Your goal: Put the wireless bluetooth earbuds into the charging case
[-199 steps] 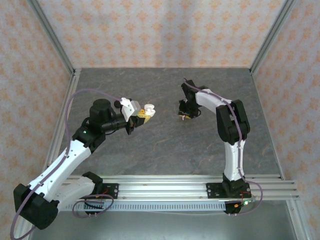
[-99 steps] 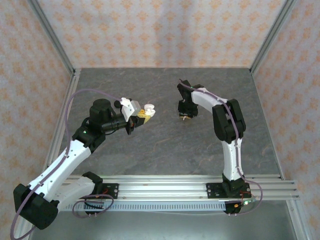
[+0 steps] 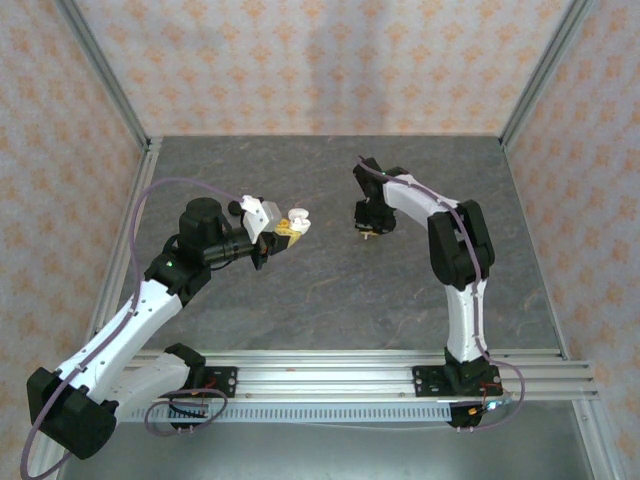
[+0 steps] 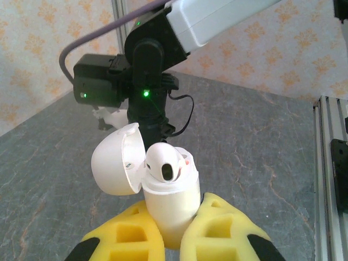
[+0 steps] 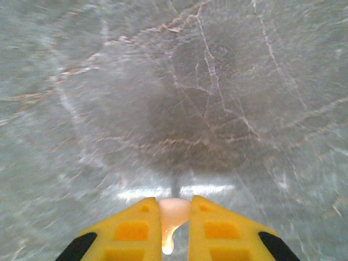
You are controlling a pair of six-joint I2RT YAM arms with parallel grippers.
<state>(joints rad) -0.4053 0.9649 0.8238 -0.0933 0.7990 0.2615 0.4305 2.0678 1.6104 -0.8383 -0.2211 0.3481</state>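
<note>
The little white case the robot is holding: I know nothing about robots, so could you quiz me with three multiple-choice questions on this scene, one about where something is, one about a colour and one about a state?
1. Where is the case?
A) lying flat on the table
B) held up in the left gripper
C) hanging from a cable

2. What colour is the earbud pinched in the right gripper?
A) pale white
B) green
C) black

3. How is the case's lid?
A) shut
B) missing
C) swung open

Answers:
1 B: yellow fingers clamp the case's base, with the table well beneath it.
2 A: a pale bud shows between the closed yellow fingers.
3 C: the lid leans back to the left on its hinge.
</note>
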